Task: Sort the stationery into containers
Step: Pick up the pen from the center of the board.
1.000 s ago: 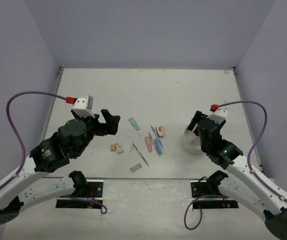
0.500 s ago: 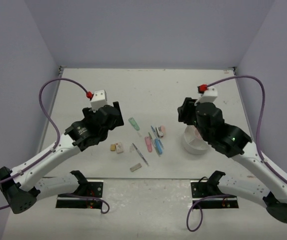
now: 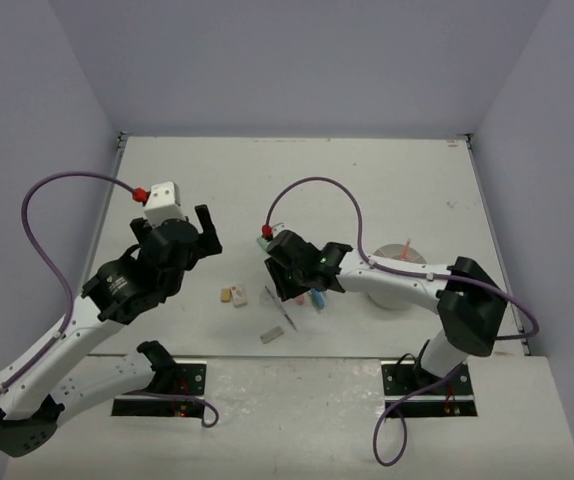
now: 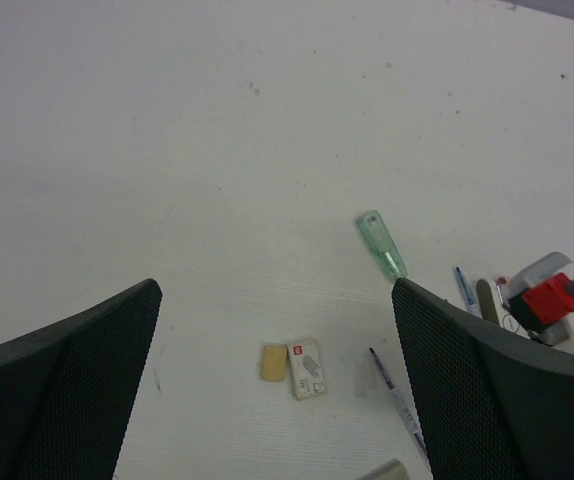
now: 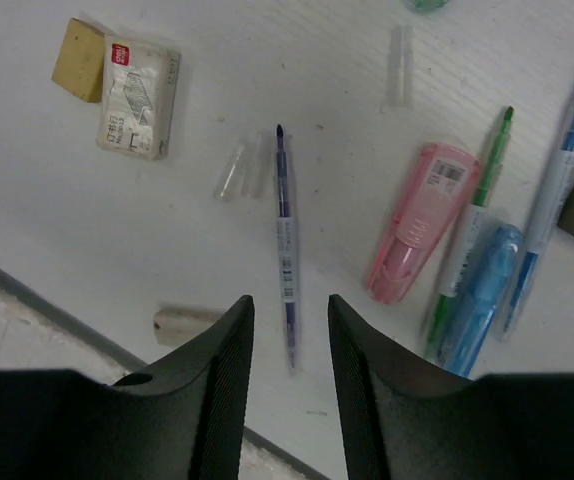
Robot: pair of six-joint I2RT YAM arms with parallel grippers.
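The stationery lies in the middle of the table. In the right wrist view a thin purple pen (image 5: 285, 240) lies lengthwise, its lower end between my fingers. Beside it are a pink piece (image 5: 417, 225), a blue piece (image 5: 482, 300), a green pen (image 5: 472, 220), a tan block (image 5: 77, 60), a white box (image 5: 139, 98) and a grey block (image 5: 182, 320). My right gripper (image 5: 289, 325) is open, low over the purple pen (image 3: 280, 308). My left gripper (image 4: 275, 292) is wide open and empty, high above the tan block (image 4: 274, 362) and a green piece (image 4: 381, 243). The white cup (image 3: 407, 250) is partly hidden by the right arm.
Two clear pen caps (image 5: 229, 170) lie near the purple pen. A blue pen (image 5: 557, 190) lies at the right of the cluster. The table's front edge (image 5: 57, 300) runs close behind my right fingers. The right arm's red connector (image 4: 547, 297) shows in the left wrist view.
My right arm has swung left from above the cup and now reaches low over the pens. My left gripper has pulled back a little towards the left.
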